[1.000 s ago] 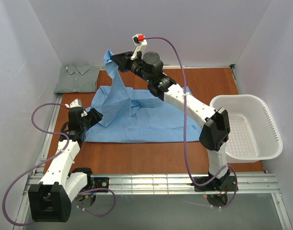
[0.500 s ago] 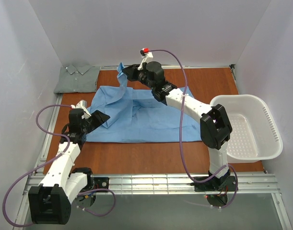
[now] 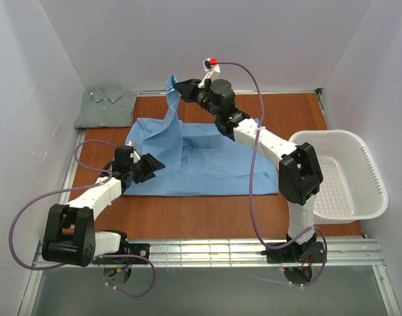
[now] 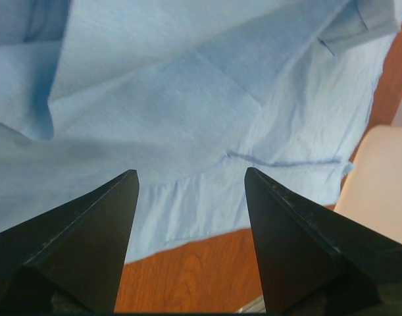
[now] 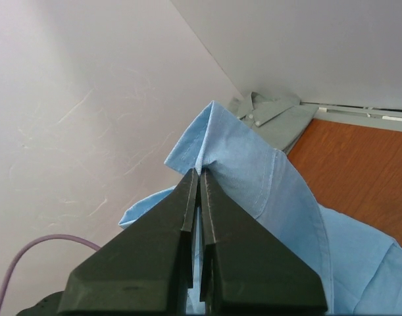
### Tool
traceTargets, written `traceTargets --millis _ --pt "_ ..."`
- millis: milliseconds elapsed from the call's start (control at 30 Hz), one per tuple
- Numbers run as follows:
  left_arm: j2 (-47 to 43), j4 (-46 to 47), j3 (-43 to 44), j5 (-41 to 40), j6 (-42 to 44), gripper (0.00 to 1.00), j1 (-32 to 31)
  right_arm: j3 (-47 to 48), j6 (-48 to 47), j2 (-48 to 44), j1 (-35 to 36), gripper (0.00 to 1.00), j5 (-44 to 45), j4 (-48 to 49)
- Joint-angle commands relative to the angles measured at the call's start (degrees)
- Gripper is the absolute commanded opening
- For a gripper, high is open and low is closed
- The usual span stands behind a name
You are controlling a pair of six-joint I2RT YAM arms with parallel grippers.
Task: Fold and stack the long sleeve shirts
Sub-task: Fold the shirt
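1. Right gripper (image 5: 199, 172), clamped on a corner of the blue shirt (image 3: 207, 158), has carried it rightward, raised.
2. Left gripper (image 4: 191, 174), open and empty, has swung in over the shirt's left edge.
3. Judgement: fold underway; grey-green shirt (image 3: 107, 108) lies folded in the far-left corner.

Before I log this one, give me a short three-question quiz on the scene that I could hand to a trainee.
1. True or false: the right gripper is shut on a pinch of the light blue shirt, holding that part up off the table.
2. Where is the grey-green shirt? A: crumpled at the table's near edge. B: folded at the far left corner. C: spread under the light blue shirt.
3. Fill the gap: the left gripper hovers over the light blue shirt with jaws ____ and nothing between them.
Key: 1 true; 2 B; 3 open.
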Motion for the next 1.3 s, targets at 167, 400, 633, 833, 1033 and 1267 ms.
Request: traceTargets --millis 167,400,633,833,1033,1267 --pt "11.2 6.0 8.6 -12.3 -0.4 0.59 0.0 -6.5 1.9 -7.5 -1.2 0.01 -2.4 7.2" --pt "15.7 9.5 11.6 -16.8 -1.7 0.59 0.1 -14.5 0.3 -12.3 -1.9 0.01 -2.9 7.6" --pt "16.5 12.4 13.0 -18.8 0.8 0.59 0.4 -23.1 -1.3 -18.1 -3.1 0.01 -2.8 7.6" --pt "18.6 12.4 14.3 -18.8 1.9 0.59 0.5 -32.8 -1.8 -23.9 -4.3 0.01 -3.8 7.4" --pt "17.9 12.9 13.9 -20.3 1.6 0.59 0.5 -40.0 -4.9 -31.2 -5.4 0.01 -2.2 2.4" --pt "14.7 13.3 11.5 -20.5 0.8 0.61 0.5 -49.2 -8.0 -38.2 -7.1 0.01 1.9 -5.7"
